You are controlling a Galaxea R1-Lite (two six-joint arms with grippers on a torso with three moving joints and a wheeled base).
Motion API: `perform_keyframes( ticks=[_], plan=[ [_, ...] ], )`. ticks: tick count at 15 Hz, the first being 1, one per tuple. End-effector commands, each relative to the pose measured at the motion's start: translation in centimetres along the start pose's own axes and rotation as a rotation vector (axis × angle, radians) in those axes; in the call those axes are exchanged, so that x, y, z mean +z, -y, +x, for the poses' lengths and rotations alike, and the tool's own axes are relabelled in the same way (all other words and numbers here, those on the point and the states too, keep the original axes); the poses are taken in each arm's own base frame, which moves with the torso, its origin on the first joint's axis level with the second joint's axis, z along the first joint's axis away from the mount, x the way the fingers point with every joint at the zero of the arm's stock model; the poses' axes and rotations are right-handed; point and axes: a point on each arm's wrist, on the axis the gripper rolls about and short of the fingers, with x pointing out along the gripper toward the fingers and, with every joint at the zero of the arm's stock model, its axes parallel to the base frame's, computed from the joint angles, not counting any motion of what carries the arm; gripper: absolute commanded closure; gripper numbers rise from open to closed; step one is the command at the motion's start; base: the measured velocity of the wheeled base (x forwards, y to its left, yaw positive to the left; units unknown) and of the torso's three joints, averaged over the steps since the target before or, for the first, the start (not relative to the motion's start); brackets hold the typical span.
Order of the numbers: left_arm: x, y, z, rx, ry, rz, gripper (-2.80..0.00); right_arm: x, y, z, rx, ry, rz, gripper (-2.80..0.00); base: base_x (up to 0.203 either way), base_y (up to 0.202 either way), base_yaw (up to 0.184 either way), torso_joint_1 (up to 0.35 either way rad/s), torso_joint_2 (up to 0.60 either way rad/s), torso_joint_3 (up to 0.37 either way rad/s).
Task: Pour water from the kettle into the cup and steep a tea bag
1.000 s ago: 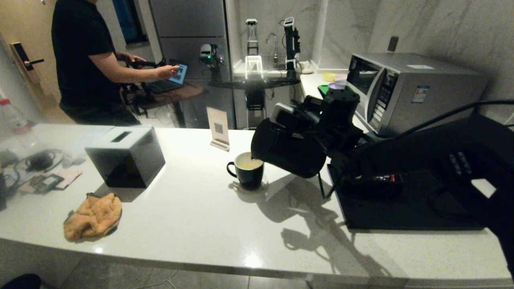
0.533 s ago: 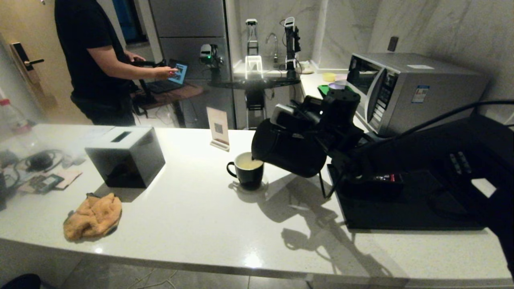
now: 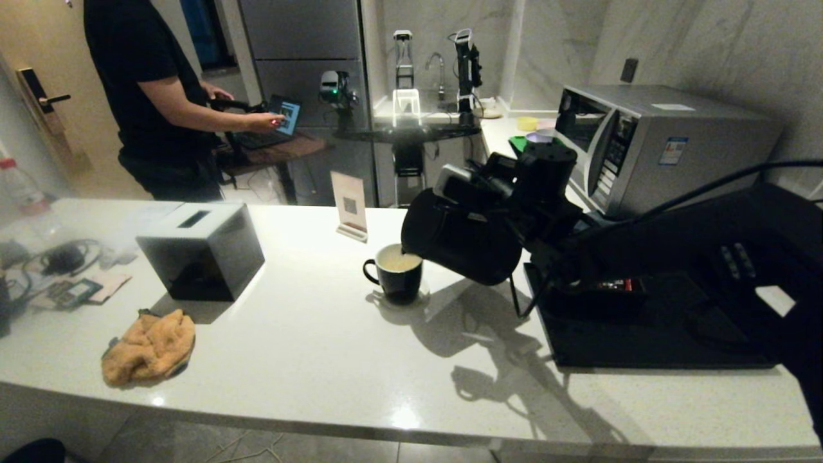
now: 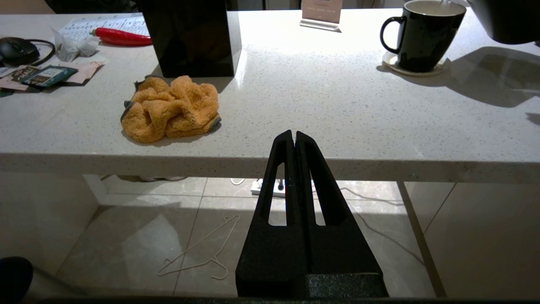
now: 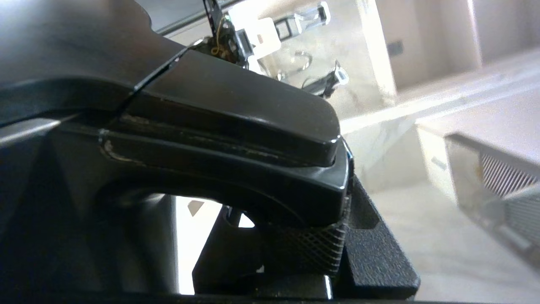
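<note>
The matte black kettle (image 3: 460, 241) hangs tilted to the left, its spout just over the rim of the cup (image 3: 398, 273). My right gripper (image 3: 514, 193) is shut on the kettle's handle (image 5: 211, 126), and the jaws (image 5: 295, 240) clamp it from both sides. The small black cup stands on a pale coaster and holds pale yellowish water (image 3: 400, 261) near its brim. The left wrist view shows the cup (image 4: 422, 42) and the kettle's belly (image 4: 506, 21) at the far right. My left gripper (image 4: 294, 137) is parked below the counter's front edge, shut and empty. What look like tea bag packets lie at the counter's far left.
A black box (image 3: 202, 251) and an orange cloth (image 3: 151, 347) lie left on the white counter (image 3: 321, 347). A card sign (image 3: 349, 206) stands behind the cup. A black tray (image 3: 643, 334) and microwave (image 3: 656, 141) are at the right. A person (image 3: 154, 96) stands behind.
The kettle stays tilted over the cup with barely any movement. The person in the background has shifted a little to the right.
</note>
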Motion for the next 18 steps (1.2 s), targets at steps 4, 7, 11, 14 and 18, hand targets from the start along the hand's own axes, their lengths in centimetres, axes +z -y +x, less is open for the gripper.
perform_keyframes(
  ticks=[4, 7, 11, 14, 18],
  plan=[
    [0.0, 0.0, 0.0, 0.000, -0.002, 0.000, 0.00, 0.0, 0.5, -0.2, -0.042, -0.073, 0.063, 0.00, 0.000, 0.000, 0.000, 0.000, 0.00, 0.000],
    [0.0, 0.0, 0.0, -0.001, -0.002, 0.000, 0.00, -0.1, 0.7, -0.3, -0.075, -0.136, 0.134, 0.00, 0.000, 0.000, 0.000, 0.000, 0.00, 0.000],
    [0.0, 0.0, 0.0, 0.000, -0.001, 0.000, 0.00, -0.1, 1.1, -0.5, -0.084, -0.140, 0.198, 0.00, 0.000, 0.000, 0.000, 0.008, 0.00, 0.001],
    [0.0, 0.0, 0.0, 0.000, -0.001, 0.000, 0.00, -0.4, 1.5, -0.8, -0.098, -0.154, 0.254, 0.00, 0.000, 0.000, 0.000, 0.000, 0.00, 0.000],
    [0.0, 0.0, 0.0, -0.001, -0.001, 0.000, 0.00, -1.3, 1.9, -1.7, -0.143, -0.221, 0.329, 0.00, 0.000, 0.000, 0.000, 0.000, 0.00, 0.000]
  ],
)
